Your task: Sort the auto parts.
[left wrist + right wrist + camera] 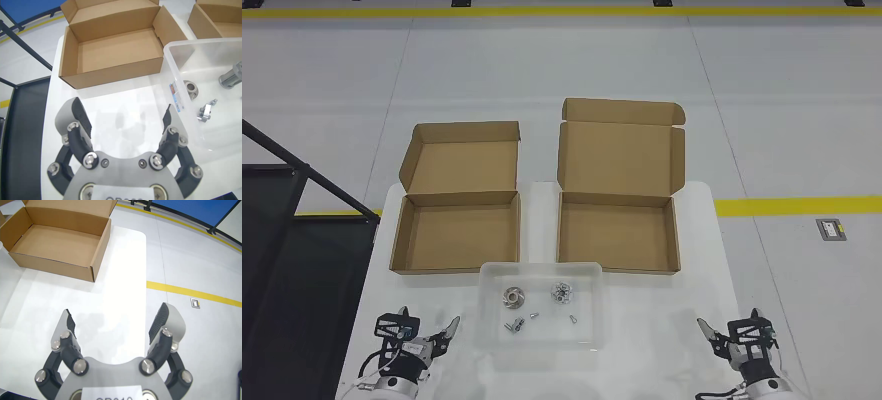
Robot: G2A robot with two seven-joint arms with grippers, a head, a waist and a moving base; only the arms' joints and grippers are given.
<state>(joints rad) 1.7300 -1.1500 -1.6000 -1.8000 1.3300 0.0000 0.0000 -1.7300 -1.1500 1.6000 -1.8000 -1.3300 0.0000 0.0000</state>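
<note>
Top view puts a clear plastic bin (541,266) at the near middle of the white table (707,290). It holds the auto parts: a flanged hub (513,296), a toothed round part (561,291) and a few small bolts (533,317) lying apart nearer the robot. Just behind the bin stand two open cardboard boxes, the left box (455,235) behind its left half and the larger right box (617,238) behind its right half. The left gripper (122,106) hangs just left of the bin, jaws spread wide over tabletop. The right gripper (115,309) hangs well to the bin's right, jaws likewise apart.
</note>
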